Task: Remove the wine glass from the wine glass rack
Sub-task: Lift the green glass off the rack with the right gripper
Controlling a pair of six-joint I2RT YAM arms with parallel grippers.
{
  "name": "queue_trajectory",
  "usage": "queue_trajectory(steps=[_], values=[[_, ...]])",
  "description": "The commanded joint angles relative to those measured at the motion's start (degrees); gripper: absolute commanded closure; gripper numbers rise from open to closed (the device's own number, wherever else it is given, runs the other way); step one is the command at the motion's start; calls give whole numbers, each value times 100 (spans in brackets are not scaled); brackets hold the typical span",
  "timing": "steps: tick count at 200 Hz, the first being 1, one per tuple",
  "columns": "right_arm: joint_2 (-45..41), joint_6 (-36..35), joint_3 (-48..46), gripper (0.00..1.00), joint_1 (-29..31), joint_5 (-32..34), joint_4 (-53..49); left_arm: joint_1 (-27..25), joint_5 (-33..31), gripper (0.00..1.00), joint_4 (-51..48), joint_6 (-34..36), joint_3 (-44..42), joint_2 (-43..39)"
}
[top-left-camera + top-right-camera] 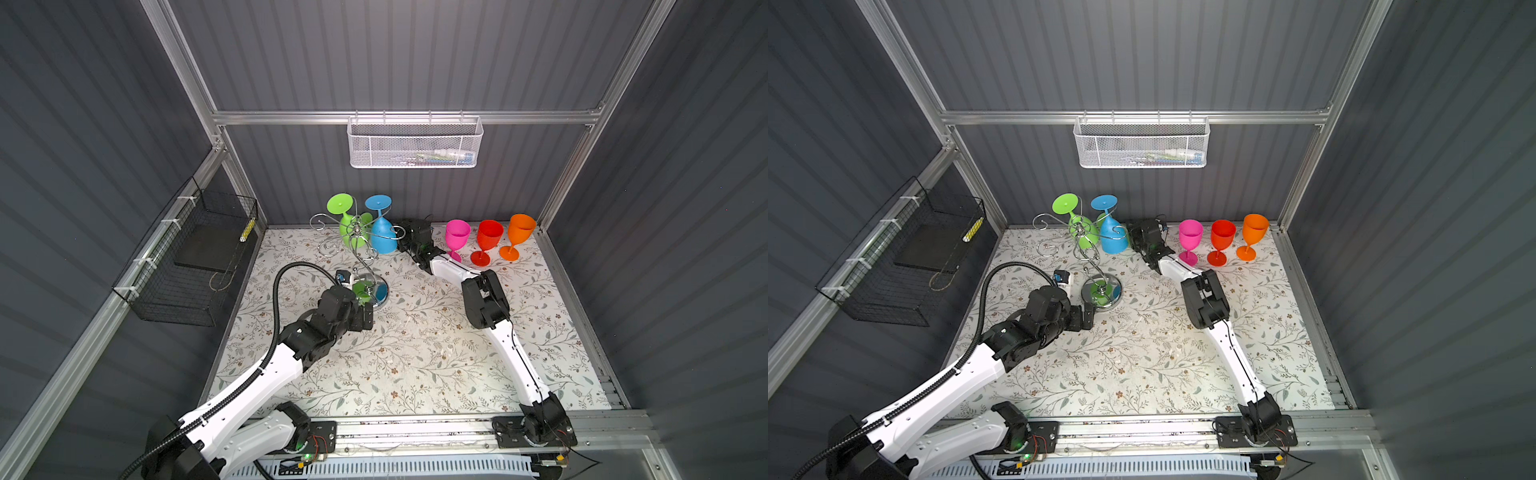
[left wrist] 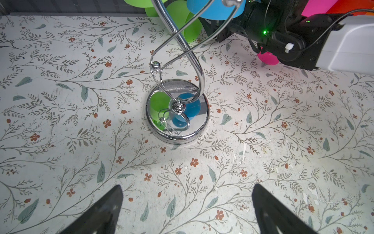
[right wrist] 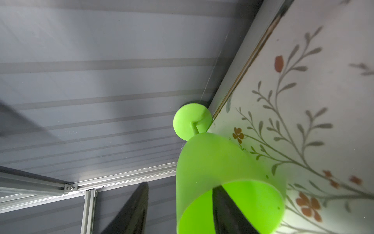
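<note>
- You are at the grasp step. The green wine glass hangs foot-up on the wine glass rack, beside the blue wine glass, at the back of the counter. I judge it not yet freed.
- Your right pincer is spread partway and straddles the bowl's wall. One finger shows inside the mouth and the other sits outside with a gap, so nothing is pinched.
- Next, I reckon, you press together on that wall, then slide the foot outward along its scroll arm rather than tugging down. The light rack may tip.
- The right arm stretches low across the counter to the back, wrist rolled sideways.
- Your left pincer is spread wide, held fairly high and aimed at the rack's round base, near but apart. It looks well placed to steady it.
</note>
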Motion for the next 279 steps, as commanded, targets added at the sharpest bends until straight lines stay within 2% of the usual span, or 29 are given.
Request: queue_trajectory(steps=[1,68,111,158,176,190,233,279], values=[[190,67,285,49,24,-56,-194,32,39,1,43,82,22,-61],[681,199,1077,63,72,80,-271,32,0,1,-8,51,32,-103],[964,341,1578,77,121,314,-313,32,-31,1,-41,15,45,-119],[979,377,1615,99,129,469,-80,32,-52,1,-118,-19,72,-166],[925,382,1550,100,127,466,85,33,-78,1,-148,-56,73,-214],[768,325,1326,100,122,481,256,32,-76,1,-188,-96,54,-287],[-260,66,-527,100,106,722,1329,32,-92,1,-343,-273,-121,-676],[-890,106,-1914,100,64,851,2584,32,68,2,-394,-384,-262,-919]])
